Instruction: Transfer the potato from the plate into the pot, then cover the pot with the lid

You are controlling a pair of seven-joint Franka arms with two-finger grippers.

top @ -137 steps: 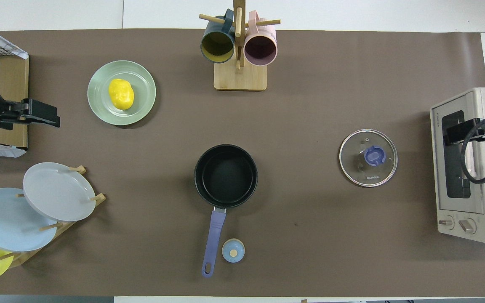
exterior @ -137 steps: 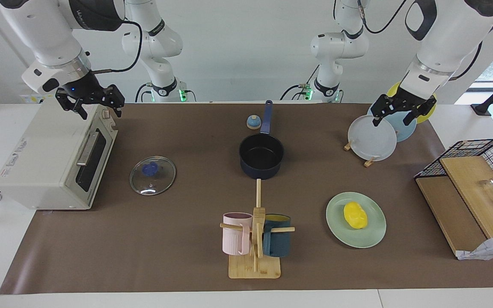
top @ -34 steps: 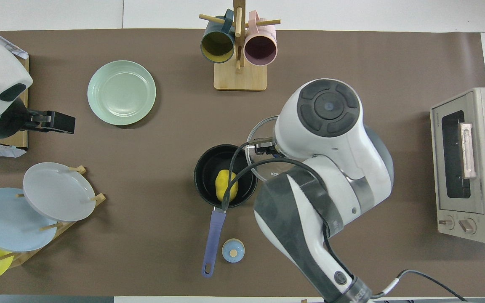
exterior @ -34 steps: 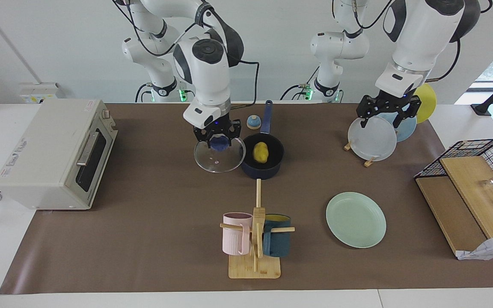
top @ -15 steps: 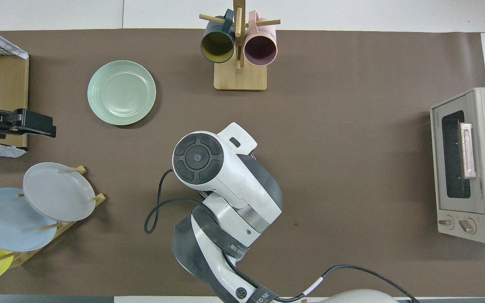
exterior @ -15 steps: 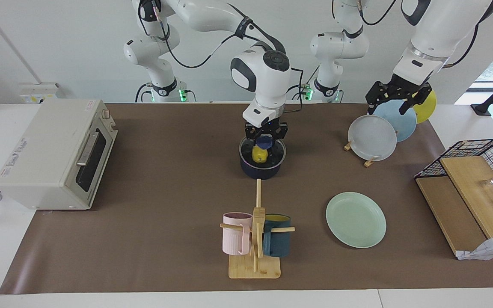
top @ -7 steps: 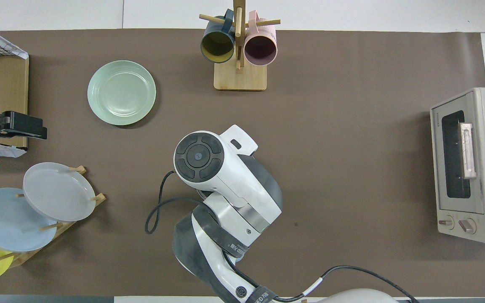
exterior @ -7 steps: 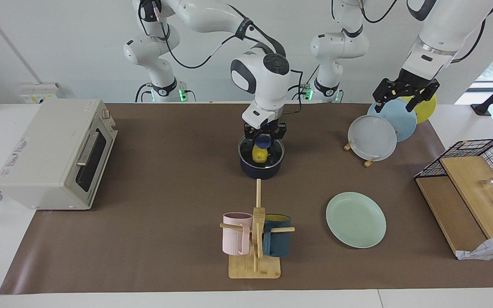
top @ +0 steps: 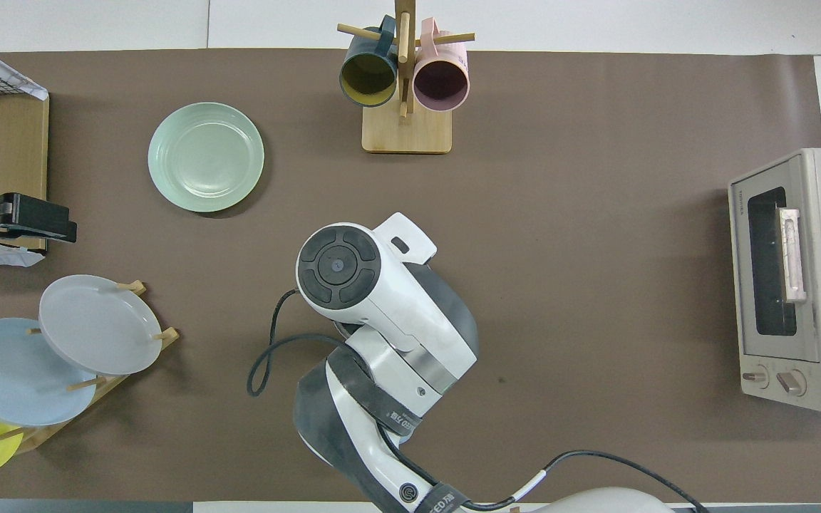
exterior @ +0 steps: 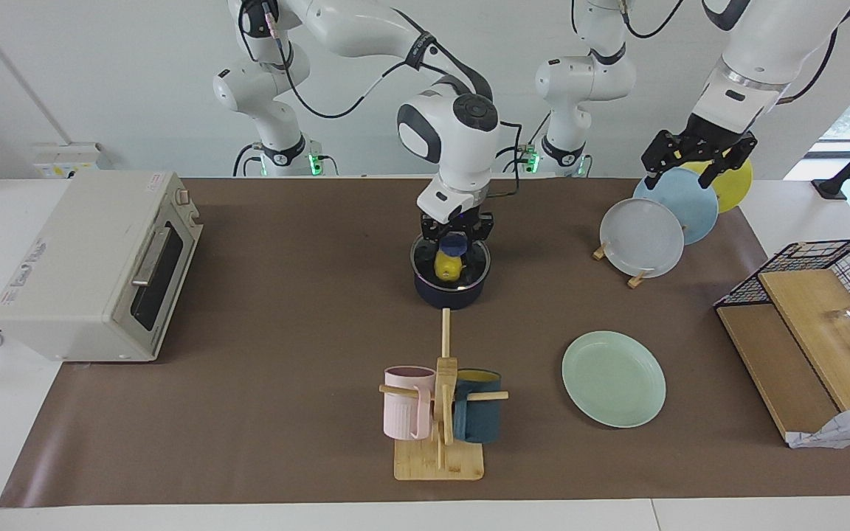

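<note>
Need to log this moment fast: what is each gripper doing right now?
Right gripper: closed on the knob of the lid, over the pot.
Left gripper: open, holding nothing, up above the plate rack.

Potato (exterior: pixel 446 266) now in pot (exterior: pixel 451 292), off the plate (exterior: pixel 614 378); right gripper (exterior: pixel 455 234) has brought lid (exterior: pixel 451 259) onto it.
</note>
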